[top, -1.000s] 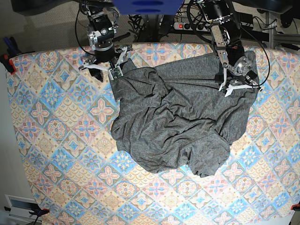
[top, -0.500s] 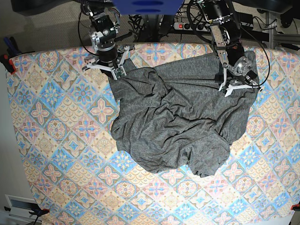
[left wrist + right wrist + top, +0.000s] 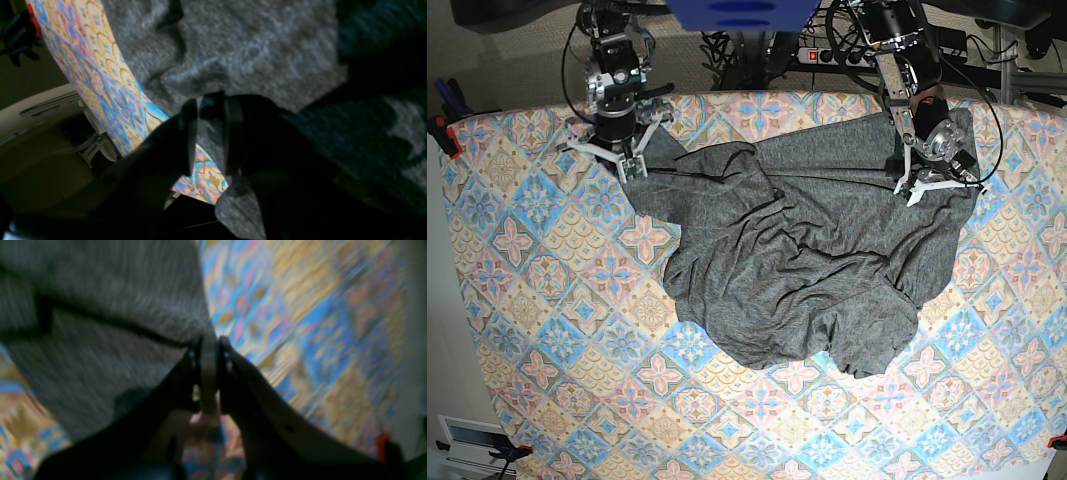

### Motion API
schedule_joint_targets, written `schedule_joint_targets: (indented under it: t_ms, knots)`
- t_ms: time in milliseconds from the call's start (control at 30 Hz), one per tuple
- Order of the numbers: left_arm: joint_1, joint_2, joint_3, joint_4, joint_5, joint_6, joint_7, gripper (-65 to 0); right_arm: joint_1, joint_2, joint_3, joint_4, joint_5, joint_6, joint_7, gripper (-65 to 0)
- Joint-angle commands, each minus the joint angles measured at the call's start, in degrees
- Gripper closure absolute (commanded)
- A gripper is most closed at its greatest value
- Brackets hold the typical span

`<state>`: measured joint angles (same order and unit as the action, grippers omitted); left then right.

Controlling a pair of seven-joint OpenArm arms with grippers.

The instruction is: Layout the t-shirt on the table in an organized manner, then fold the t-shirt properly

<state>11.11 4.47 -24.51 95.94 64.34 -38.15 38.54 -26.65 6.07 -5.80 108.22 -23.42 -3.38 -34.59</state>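
Note:
The dark grey t-shirt (image 3: 797, 260) lies crumpled on the tile-print table (image 3: 547, 300), towards the far right. My right gripper (image 3: 632, 165), at the base view's far left, is shut on a corner of the shirt and stretches it leftward. In the right wrist view the right gripper (image 3: 209, 343) has its tips pressed together on the fabric's edge (image 3: 100, 306). My left gripper (image 3: 924, 190) is part open at the shirt's far right part. The left wrist view shows the left gripper (image 3: 210, 106) with grey cloth (image 3: 250, 50) between its dark fingers (image 3: 188, 133), near the table's edge (image 3: 110, 90).
A power strip and cables (image 3: 827, 55) lie behind the table's far edge. A red clamp (image 3: 445, 135) grips the left edge. A white box (image 3: 467, 440) sits on the floor at the near left corner. Bare table surrounds the shirt on the left and near sides.
My right gripper has shut on the shirt's far left corner and drawn it left, pulling that corner out flat. The left gripper has stayed where it was.

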Motion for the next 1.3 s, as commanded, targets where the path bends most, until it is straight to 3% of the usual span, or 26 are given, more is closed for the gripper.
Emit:
schedule_joint_targets:
  t_ms: [0,200,300,600,800,900,1133,1267]
  knots:
    - [0.71,0.15,-0.23,-0.51,-0.64,-1.85,1.59,-13.9,0.15,0.22,0.04,1.89,-1.86,-0.45,1.14,0.0]
    - [0.71,0.15,-0.23,-0.51,-0.64,-1.85,1.59,-13.9,0.24,-0.22,-0.92,2.85,-16.89,-0.45,1.67,0.0]
    - [0.71,0.15,-0.23,-0.51,-0.64,-1.85,1.59,-13.9,1.56,-0.83,-6.46,4.08,-21.9,-0.45,1.67,0.0]
    - [0.71,2.43,-0.23,-0.51,1.29,-1.85,1.5,-13.9,4.9,-0.83,-25.36,5.84,-23.75,-0.45,1.31,0.0]
    - [0.8,3.4,-0.23,-0.51,2.61,-1.85,1.32,-13.9,7.89,-1.54,-38.72,5.05,-31.13,-0.45,1.49,0.0]
    - [0.8,3.4,-0.23,-0.51,2.61,-1.85,1.41,-13.9,8.32,-4.26,-40.57,3.73,-30.69,-0.18,2.11,0.0]
    - [1.68,3.22,-0.32,-0.51,2.61,-1.85,1.32,-13.9,8.68,-4.44,-40.39,3.29,-30.07,5.88,2.37,-0.2]
    - [1.59,3.31,-0.32,-0.51,2.61,-1.85,1.32,-13.9,8.68,-4.44,-40.39,3.29,-30.07,7.38,2.37,-7.6]
